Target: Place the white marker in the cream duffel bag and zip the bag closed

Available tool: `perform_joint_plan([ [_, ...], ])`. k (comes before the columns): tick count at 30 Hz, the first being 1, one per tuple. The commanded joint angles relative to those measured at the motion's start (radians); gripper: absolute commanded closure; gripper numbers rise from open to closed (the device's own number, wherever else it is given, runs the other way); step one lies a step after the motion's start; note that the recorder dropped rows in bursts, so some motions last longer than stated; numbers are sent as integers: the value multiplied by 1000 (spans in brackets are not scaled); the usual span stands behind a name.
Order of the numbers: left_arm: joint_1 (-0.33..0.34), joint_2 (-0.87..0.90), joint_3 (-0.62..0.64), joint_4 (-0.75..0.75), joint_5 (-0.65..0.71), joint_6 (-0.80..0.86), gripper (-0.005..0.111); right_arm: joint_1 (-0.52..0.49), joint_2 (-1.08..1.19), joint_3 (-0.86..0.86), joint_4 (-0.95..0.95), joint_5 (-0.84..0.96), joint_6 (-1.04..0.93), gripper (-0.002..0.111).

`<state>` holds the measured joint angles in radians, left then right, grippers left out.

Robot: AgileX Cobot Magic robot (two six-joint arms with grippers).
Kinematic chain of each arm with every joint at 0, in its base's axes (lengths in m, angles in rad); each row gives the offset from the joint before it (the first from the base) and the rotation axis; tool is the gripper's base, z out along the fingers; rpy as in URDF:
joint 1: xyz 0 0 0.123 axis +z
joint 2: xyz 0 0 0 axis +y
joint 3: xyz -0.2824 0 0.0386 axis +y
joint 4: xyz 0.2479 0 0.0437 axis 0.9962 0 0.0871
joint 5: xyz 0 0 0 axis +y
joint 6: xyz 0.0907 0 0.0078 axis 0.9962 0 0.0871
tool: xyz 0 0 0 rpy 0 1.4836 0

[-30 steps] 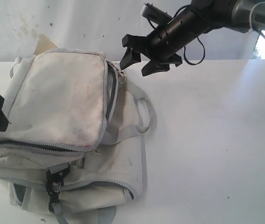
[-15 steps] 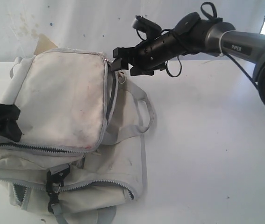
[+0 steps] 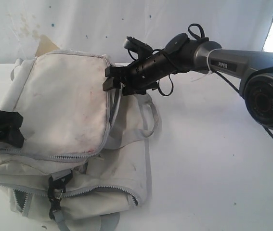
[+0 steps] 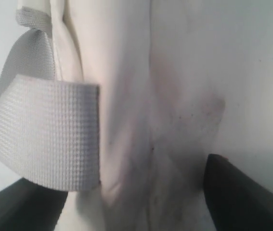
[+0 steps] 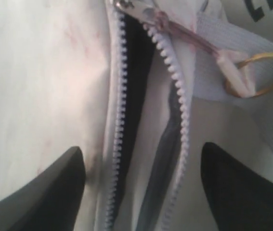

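The right gripper (image 3: 112, 81) has dropped, jaws part open, astride the open grey zip (image 5: 119, 120) at the far right of the stained cream fabric duffel bag (image 3: 59, 106). The left gripper (image 3: 11, 127) is wide, gripping nothing (slim white marker unseen, presumably inside), so zipping looks next.

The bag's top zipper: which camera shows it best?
The right wrist view: the zipper fills it, teeth parted. The exterior view shows it small; the left wrist view, only the cream duffel bag and a strap.

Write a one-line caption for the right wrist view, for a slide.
Open right gripper straddling the open zipper of the cream duffel bag, dark lining visible in the gap.
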<state>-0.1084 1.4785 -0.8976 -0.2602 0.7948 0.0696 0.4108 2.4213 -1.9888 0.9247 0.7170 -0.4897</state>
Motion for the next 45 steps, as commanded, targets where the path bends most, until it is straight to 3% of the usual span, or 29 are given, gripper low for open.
perform_joint_plan([
  [1, -4, 0, 2, -11, -10, 1, 18, -2, -3, -4, 89, 53, -38, 53],
  [5, -4, 0, 2, -12, -19, 1, 28, -2, -3, -4, 96, 88, -59, 64],
  [9, -4, 0, 2, -16, -26, 1, 58, -2, -3, -4, 96, 120, -59, 80],
  [13, -4, 0, 2, -16, -37, 1, 91, -4, -3, -4, 86, 182, -53, 108],
  [14, -4, 0, 2, -16, -42, 1, 103, -4, -3, -4, 79, 199, -43, 108],
  [15, -4, 0, 2, -16, -44, 8, 106, -6, -6, -4, 65, 210, -27, 108],
  [22, -4, -2, -4, -16, -77, 10, 107, -6, -64, -4, -221, 250, 180, 108],
  [28, 6, -2, -115, -12, -102, 44, 107, -6, -177, 50, -465, 246, 365, 108],
  [37, 6, 80, -349, 29, -48, 114, 107, -4, -365, 222, -612, 222, 530, 108],
  [45, 6, 245, -583, 29, -16, 204, 107, 11, -555, 476, -611, 41, 684, 108],
])
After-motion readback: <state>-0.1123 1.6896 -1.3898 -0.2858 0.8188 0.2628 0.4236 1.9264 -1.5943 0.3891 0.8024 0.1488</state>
